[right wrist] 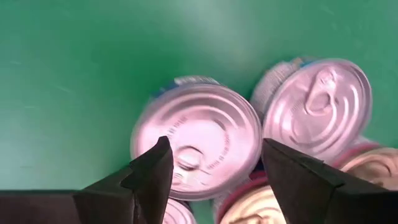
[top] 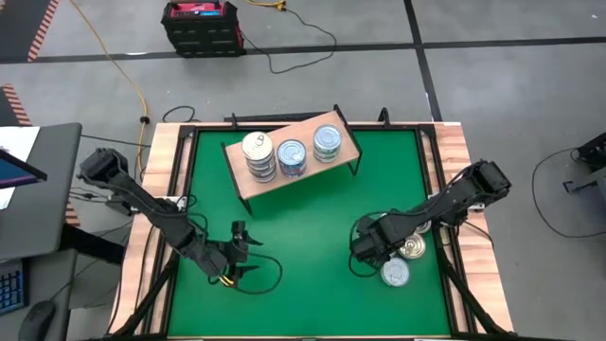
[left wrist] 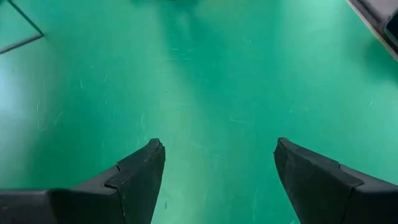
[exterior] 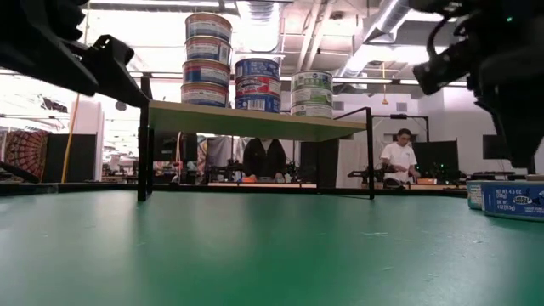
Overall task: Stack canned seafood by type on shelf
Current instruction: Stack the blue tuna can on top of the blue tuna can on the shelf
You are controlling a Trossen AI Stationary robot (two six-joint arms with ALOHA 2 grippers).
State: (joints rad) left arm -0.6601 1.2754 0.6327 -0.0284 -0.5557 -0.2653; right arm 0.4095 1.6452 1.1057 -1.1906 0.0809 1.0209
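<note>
The shelf (top: 284,163) is a light-wood board on black legs at the table's far middle. It carries three stacks of tins: cream-topped (top: 258,152), blue-labelled (top: 293,156) and teal-labelled (top: 327,143). The low view shows these stacks (exterior: 257,83) on the board (exterior: 255,123). Several loose tins (top: 405,256) lie near the right edge. My right gripper (top: 365,248) is open above them; in its wrist view the fingers (right wrist: 214,152) straddle a silver-lidded tin (right wrist: 199,134), next to another silver tin (right wrist: 317,106) and cream-topped ones (right wrist: 373,163). My left gripper (top: 248,256) (left wrist: 217,155) is open over bare green mat.
The green table has raised wooden edges (top: 156,218). Bare mat lies between the two grippers and in front of the shelf. The loose tins (exterior: 510,200) sit close to the right rim. A person (exterior: 398,161) stands in the room far behind the table.
</note>
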